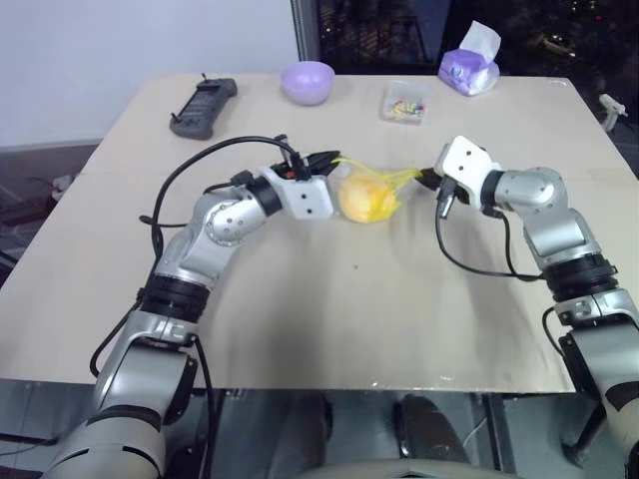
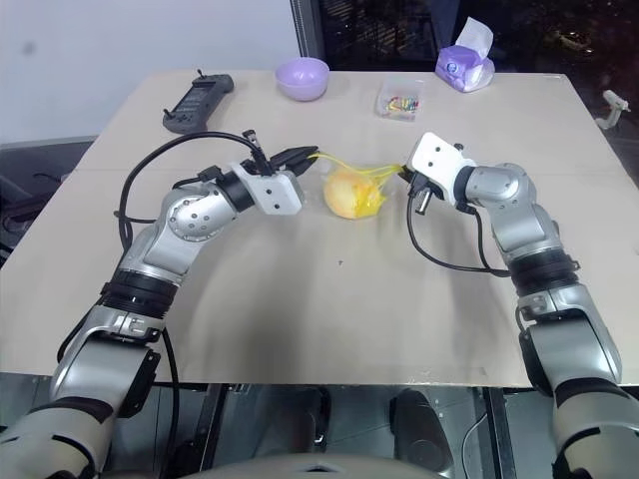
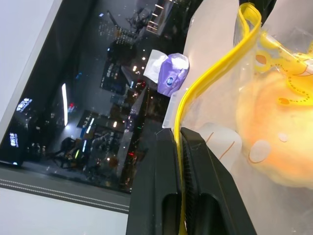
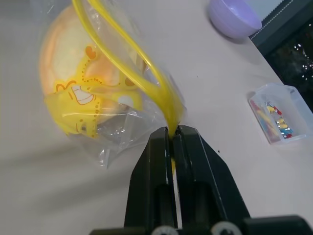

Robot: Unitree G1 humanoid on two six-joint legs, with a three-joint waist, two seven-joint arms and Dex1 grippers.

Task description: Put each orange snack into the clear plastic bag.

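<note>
Midair, clear plastic bag (image 1: 371,190) between both grippers, bare table (image 1: 329,309) below.

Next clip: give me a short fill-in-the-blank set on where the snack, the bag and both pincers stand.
1. The orange snack sits ____ the clear plastic bag.
2. The left pincer is shut on the bag's ____ strip.
3. The right pincer is ____ on the bag's other end.
4. The purple bowl stands between the black handset and the small clear ____.

Missing words: inside; yellow; shut; box
</note>
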